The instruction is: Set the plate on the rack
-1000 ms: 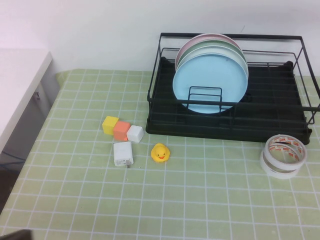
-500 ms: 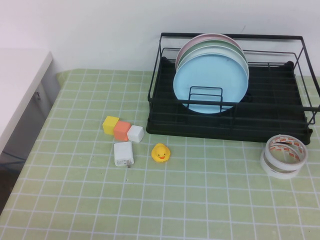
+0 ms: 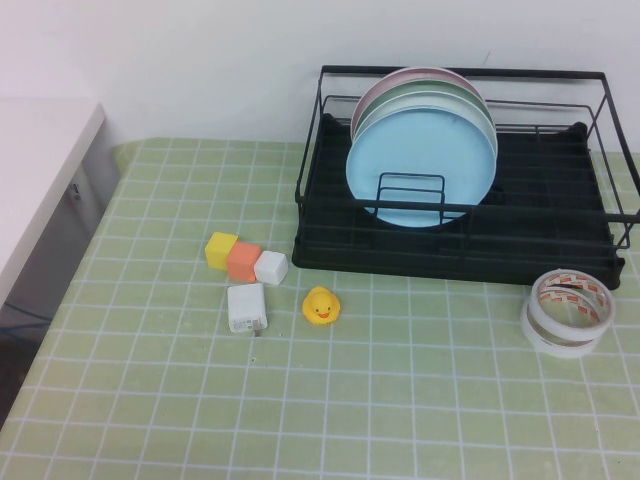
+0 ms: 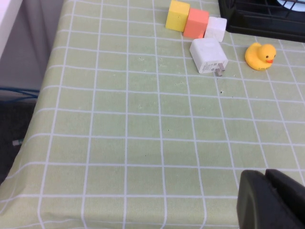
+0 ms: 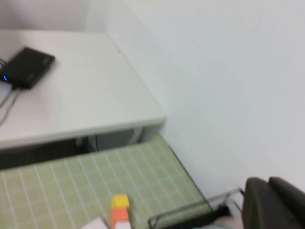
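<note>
Plate (image 3: 421, 165): light sky-blue, standing upright on edge in the front slot of the rack (image 3: 330, 232), leaning just ahead of a pale green plate (image 3: 482, 105) and a pink-rimmed one (image 3: 372, 92) behind. Touching nothing but the rack's wires and its neighbour; no hand on it. Judged from this, task done or all but done, with nothing left beyond keeping the arms clear.

Left hand (image 4: 271, 200) well away from the rack, low over the near part of the table (image 3: 400, 400), out of the high view; fingers pressed together, holding nothing. Right hand (image 5: 274, 202) raised high, looking across toward a white desk (image 5: 71, 95); also clenched and empty as far as can be seen.

Scattered on the table in front of the rack: yellow, orange and white cubes (image 3: 245, 260), a white charger (image 3: 246, 306), a rubber duck (image 3: 321, 305), two tape rolls (image 3: 567, 312).
</note>
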You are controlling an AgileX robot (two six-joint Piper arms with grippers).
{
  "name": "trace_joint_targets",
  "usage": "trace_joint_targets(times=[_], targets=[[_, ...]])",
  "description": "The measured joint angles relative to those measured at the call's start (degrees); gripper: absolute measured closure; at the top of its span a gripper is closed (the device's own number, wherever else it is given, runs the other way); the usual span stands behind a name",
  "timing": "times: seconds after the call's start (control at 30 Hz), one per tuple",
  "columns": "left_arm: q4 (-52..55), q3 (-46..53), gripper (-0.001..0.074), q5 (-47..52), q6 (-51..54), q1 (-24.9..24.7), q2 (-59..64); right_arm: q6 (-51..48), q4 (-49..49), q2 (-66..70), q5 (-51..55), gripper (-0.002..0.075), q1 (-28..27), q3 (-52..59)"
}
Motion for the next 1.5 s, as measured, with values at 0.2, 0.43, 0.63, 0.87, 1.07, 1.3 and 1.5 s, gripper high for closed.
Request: trace_joint_targets(times=[0.2,0.43,0.63,0.87,1.07,1.3,1.5], targets=[[0.0,0.0,0.0735,0.0,0.0,0.0,0.0,0.0,-3.2,-15.4,0.0,0.0717,0.0,16.7],[0.0,0.0,0.0736,0.1,0.0,0.0,0.0,1.9,-9.8,-36.0,0.0,0.0717,0.0,40.3],[0.0,0.0,0.0736,0.2,0.0,0.0,0.0,2.2,-10.8,-52.1,0.0,0.0717,0.0,58.9],[0.0,0.0,0.0736,0.3,0.0,0.0,0.0,6.5,-13.0,-64.3,0.0,0.0717,0.0,75.0],[0.1,0.0,0.0736,0.3,0.0,0.0,0.0,6.3,-12.1,-72.2,-12.5,0.0717,0.0,93.3],[0.1,0.0,0.0736,0.3,0.0,0.0,0.0,3.2,-11.5,-73.9,-43.1,0.0717,0.0,114.9],[0.1,0.0,0.0736,0.3,0.0,0.0,0.0,2.2,-11.8,-74.6,-71.0,0.0717,-0.1,127.5]])
